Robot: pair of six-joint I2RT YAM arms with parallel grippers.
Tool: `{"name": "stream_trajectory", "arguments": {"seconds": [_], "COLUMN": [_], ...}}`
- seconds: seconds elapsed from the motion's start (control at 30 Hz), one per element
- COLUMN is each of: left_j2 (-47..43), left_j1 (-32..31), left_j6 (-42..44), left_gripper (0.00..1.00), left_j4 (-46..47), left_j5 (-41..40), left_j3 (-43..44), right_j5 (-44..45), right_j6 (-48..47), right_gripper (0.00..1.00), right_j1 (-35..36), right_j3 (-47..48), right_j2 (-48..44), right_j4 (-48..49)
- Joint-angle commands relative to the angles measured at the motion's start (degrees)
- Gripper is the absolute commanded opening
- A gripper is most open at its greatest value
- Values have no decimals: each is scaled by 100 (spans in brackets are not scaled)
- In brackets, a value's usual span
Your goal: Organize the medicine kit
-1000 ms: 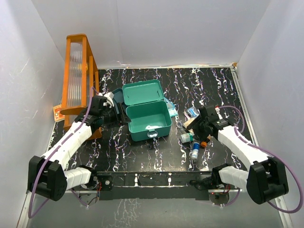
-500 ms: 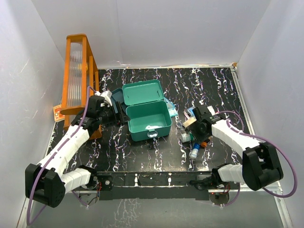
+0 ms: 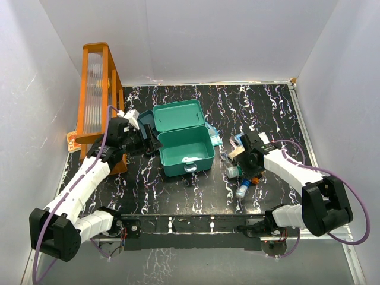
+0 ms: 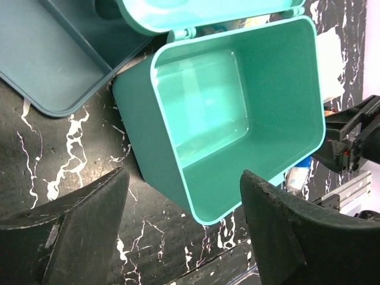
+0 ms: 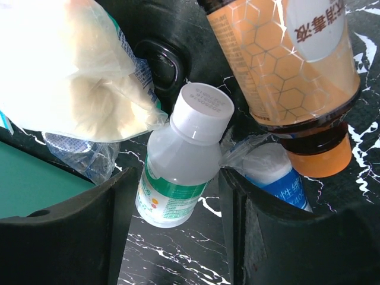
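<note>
Top external view shows the left gripper now drawn close beside the open medicine kit at mid-table, jaws spreading wider, while the right gripper has settled over a white bottle, jaws spread, seemingly ready to pick.

Medicine kit: smooth glossy plastic; bottle: translucent plastic w/ matt cap.

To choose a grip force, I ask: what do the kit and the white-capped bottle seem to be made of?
Kit: probably moulded plastic, teal and glossy; light reflects off its smooth inner floor and rounded rim.
White-capped bottle: likely translucent plastic with a matte look; the body is cloudy and carries a green label, and the white cap looks like opaque plastic.
</note>
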Motion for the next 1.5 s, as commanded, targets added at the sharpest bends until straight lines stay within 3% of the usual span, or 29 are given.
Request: {"name": "stream_trajectory", "arguments": {"seconds": [0.0, 0.2, 0.33, 0.5, 0.8, 1.03, 1.37, 1.47], "left_j2": [-153, -81, 43, 192, 625, 1191, 1847, 1980], "left_j1": [-31, -35, -31, -31, -31, -14, 9, 37], "left_j6": [77, -10, 29, -62, -159, 122, -484, -789], "left_gripper": [75, 76, 76, 78, 80, 83, 86, 88], "left_j4": [153, 550, 675, 667, 854, 811, 552, 958], "left_j5": [-42, -172, -338, -589, -680, -1023, -1414, -1647], "left_j3": [305, 401, 551, 808, 1054, 1873, 2407, 2359], "right_j5": [157, 188, 249, 195, 532, -17, -1206, -1399], "right_j6": [156, 152, 113, -126, -1114, -2582, -4627, -4977], "right_gripper": [56, 58, 39, 32, 38, 41, 45, 46], "right_j1": [36, 37, 38, 57, 104, 101, 103, 134], "right_j3": [-29, 49, 13, 143, 1612, 2848, 3706, 3917], "right_j2": [68, 119, 99, -344, -672, -258, 407, 626], "right_j4": [223, 242, 230, 120, -651, 407, 1554, 1593]}}
